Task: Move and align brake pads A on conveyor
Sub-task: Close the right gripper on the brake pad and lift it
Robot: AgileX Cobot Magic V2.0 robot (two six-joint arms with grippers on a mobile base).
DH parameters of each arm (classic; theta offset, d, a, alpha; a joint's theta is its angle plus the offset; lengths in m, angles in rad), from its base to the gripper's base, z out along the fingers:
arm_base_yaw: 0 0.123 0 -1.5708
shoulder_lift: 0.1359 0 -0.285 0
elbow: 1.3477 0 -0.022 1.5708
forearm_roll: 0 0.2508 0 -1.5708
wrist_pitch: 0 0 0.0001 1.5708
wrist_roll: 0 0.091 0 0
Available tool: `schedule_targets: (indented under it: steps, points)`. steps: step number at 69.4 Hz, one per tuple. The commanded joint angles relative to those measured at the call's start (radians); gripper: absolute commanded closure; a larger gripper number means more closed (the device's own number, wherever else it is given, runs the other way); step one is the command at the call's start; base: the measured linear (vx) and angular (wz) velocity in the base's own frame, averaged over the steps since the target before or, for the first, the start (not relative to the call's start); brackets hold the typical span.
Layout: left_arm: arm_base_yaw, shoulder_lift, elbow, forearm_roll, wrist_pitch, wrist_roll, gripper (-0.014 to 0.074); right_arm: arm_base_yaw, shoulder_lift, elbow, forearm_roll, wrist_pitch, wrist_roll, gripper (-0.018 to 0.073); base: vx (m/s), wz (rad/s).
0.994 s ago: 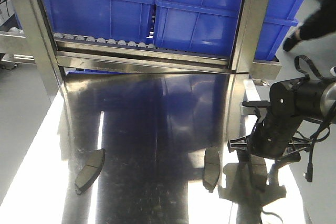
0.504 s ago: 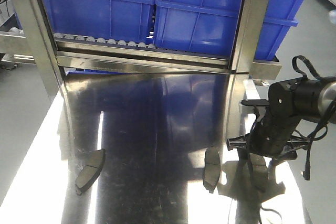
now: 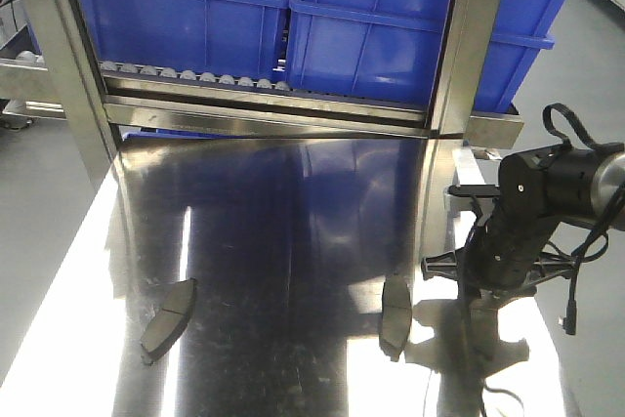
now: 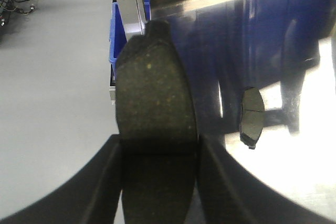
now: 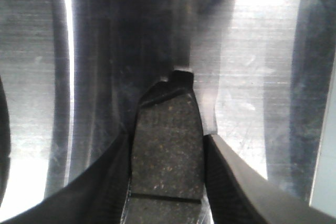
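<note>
The right hand point(image 5: 168, 184) is pinching the right-hand pad point(image 5: 168, 145) by its long edges, fingers closed to the pad's width, with the pad jutting ahead of the fingertips over the steel table point(image 5: 262, 77). The left hand point(image 4: 157, 182) is gripping the left-hand pad point(image 4: 152, 93) the same way. A near loose pad point(image 3: 395, 312) is lying just left of the right hand, a far loose pad point(image 3: 166, 314) well apart beyond it. The conveyor is showing in the front view.

Both grips are taking the middle of each pad, though a pad may be pivoting or slipping during the carry. The left-hand pad seems to be hanging by the table's edge, floor beyond. A low swing could knock the near loose pad askew.
</note>
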Motion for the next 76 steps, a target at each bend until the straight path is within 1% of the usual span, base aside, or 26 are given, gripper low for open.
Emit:
schedule_targets:
  steps: [1,23,58,68,76]
  points:
    - [-0.004,0.005,-0.023,0.011,-0.082,-0.005,0.0602,-0.005,-0.066,-0.019,-0.008,-0.024,-0.004,0.0571,0.0,0.0]
    - [-0.004,0.005,-0.023,0.011,-0.082,-0.005,0.0602,-0.004,-0.22,-0.019,-0.008,-0.025,-0.004,0.0571,0.0,0.0]
    - [-0.004,0.005,-0.023,0.011,-0.082,-0.005,0.0602,-0.004,-0.629,-0.018,0.004,-0.003,-0.004,0.0571,0.0,0.0]
    - [-0.004,0.005,-0.023,0.011,-0.082,-0.005,0.0602,-0.004,-0.655,-0.018,0.008,0.016,-0.005,0.0571,0.0,0.0]
    - [-0.004,0.005,-0.023,0.011,-0.082,-0.005,0.0602,-0.004,-0.655,-0.016,0.029,0.028,-0.021,0.0571,0.0,0.0]
